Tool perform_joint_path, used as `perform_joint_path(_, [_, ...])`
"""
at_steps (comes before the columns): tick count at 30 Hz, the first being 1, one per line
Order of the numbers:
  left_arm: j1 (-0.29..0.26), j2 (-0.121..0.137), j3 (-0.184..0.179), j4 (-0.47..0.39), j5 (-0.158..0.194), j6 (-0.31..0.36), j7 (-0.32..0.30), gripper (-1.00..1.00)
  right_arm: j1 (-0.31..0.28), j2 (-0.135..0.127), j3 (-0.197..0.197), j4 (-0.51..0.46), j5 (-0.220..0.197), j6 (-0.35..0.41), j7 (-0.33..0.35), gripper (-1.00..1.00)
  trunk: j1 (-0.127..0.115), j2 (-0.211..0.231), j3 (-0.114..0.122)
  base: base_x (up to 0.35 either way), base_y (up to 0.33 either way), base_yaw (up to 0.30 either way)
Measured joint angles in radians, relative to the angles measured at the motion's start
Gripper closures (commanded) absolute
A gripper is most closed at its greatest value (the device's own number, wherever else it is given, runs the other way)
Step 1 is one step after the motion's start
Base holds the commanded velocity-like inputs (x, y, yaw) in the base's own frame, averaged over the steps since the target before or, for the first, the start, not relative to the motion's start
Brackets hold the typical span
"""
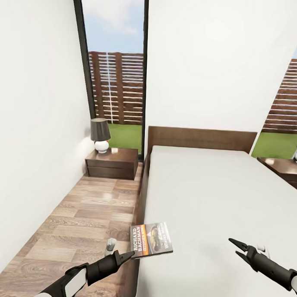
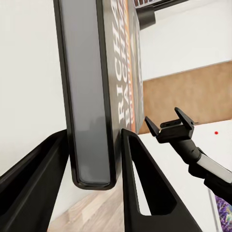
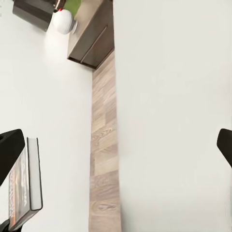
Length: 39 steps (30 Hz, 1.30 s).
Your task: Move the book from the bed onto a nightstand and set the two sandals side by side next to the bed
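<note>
Book (image 1: 151, 240): clamped at its lower edge between the jaws of the left gripper (image 1: 128, 255), held over the bed (image 1: 215, 212) edge at 6 o'clock, evidently for carrying to the nightstand (image 1: 113, 163) at 11 o'clock; right gripper (image 1: 238, 248) spread open, empty.

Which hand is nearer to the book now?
Left. The left hand has its fingers on both sides of the book at the bed edge. The right hand is open, apart over the mattress.

Dark-shaded lamp (image 1: 100, 134); slatted fence (image 1: 116, 87)
</note>
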<state>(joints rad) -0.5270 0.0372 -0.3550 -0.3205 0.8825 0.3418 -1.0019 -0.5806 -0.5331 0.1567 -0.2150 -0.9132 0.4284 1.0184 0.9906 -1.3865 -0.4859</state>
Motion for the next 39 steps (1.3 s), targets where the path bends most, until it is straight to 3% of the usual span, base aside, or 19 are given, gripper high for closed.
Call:
perform_joint_path(10, [0.000,0.000,0.000,0.000,-0.001,0.000,0.002,1.00,0.000,0.000,0.000,0.000,0.000,-0.011,0.002,-1.00,-0.038,0.070,0.031,0.000,0.000,0.000])
perform_joint_path(24, [0.000,0.002,0.002,0.004,0.000,-0.001,0.004,1.00,0.000,0.000,0.001,0.000,0.000,-0.011,0.003,-1.00,-0.038,0.070,0.031,-0.011,0.000,0.000])
perform_joint_path(39, [0.000,0.003,0.002,0.004,-0.001,-0.001,0.002,1.00,0.000,0.000,0.001,0.000,0.000,-0.012,0.003,-1.00,-0.038,0.070,0.031,-0.307,0.000,0.000])
